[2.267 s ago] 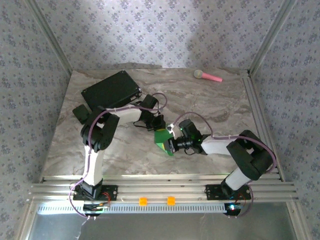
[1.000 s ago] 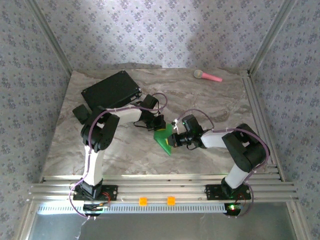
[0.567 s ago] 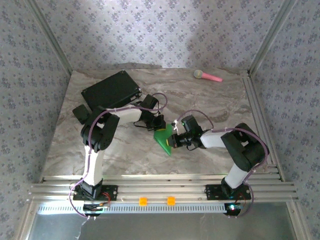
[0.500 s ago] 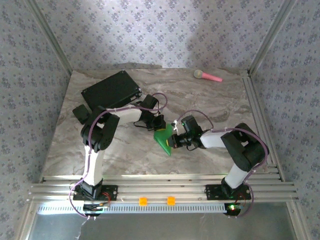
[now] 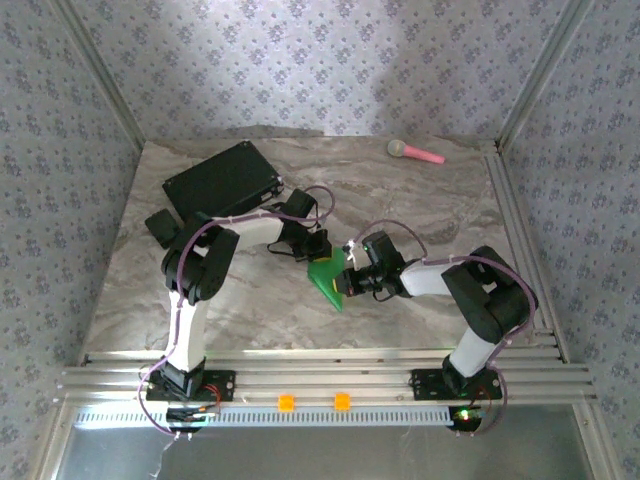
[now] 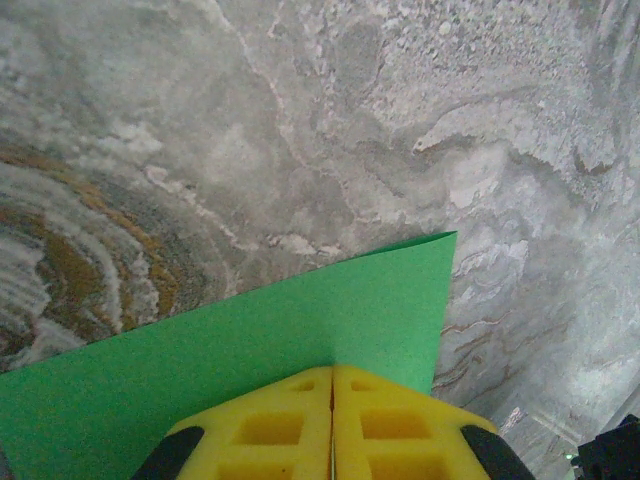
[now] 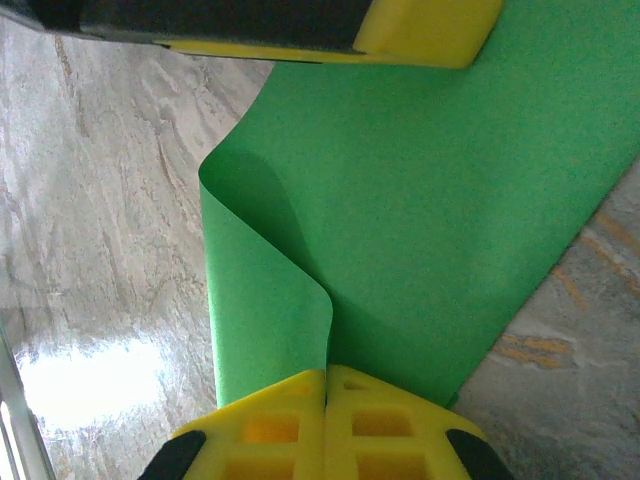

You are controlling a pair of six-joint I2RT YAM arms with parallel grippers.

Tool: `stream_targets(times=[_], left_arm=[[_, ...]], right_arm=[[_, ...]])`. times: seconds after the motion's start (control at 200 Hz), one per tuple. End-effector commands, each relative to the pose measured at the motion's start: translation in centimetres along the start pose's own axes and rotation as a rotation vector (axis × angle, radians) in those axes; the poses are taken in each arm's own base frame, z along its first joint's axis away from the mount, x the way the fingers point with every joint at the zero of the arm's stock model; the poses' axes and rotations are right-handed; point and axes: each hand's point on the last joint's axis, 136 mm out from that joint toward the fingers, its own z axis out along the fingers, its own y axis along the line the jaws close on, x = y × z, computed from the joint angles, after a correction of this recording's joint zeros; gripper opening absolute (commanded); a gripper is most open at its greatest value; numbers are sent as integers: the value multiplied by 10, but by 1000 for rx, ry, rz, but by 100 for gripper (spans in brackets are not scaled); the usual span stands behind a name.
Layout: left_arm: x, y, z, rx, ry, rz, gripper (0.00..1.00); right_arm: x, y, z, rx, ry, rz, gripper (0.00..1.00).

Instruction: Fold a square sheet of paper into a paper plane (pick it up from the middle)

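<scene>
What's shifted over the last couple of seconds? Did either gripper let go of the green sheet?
The right arm pulled in, its elbow swinging left, and the right gripper edged slightly toward the far side with the square sheet of paper pinched in it. In the last second nothing visibly moved. The left gripper stayed shut on the sheet; neither let go. The black case and pink toy stayed put.

The right arm (image 5: 488, 292) has drawn its elbow in and up, carrying the right jaws closer to the left jaws. The green paper (image 5: 326, 280) between them now shows a brighter, flatter face, with less shadowed fold.
</scene>
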Motion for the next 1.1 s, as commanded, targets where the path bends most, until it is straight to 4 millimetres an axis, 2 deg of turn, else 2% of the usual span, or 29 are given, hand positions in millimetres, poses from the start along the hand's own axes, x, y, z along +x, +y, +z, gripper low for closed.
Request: stream_targets(times=[0.0, 0.46, 0.77, 0.989, 1.094], left_arm=[[8, 12, 9, -36, 24, -16, 8], [12, 15, 12, -39, 31, -20, 8], [11, 13, 10, -36, 28, -18, 8], [0, 4, 0, -35, -9, 2, 9], [-9, -6, -8, -27, -45, 15, 14]], right_arm=[[-4, -1, 3, 15, 2, 0, 0], [-5, -1, 3, 20, -1, -3, 0], [6, -5, 6, 36, 36, 3, 0], [12, -12, 8, 66, 47, 8, 0], [13, -13, 9, 65, 54, 12, 0]])
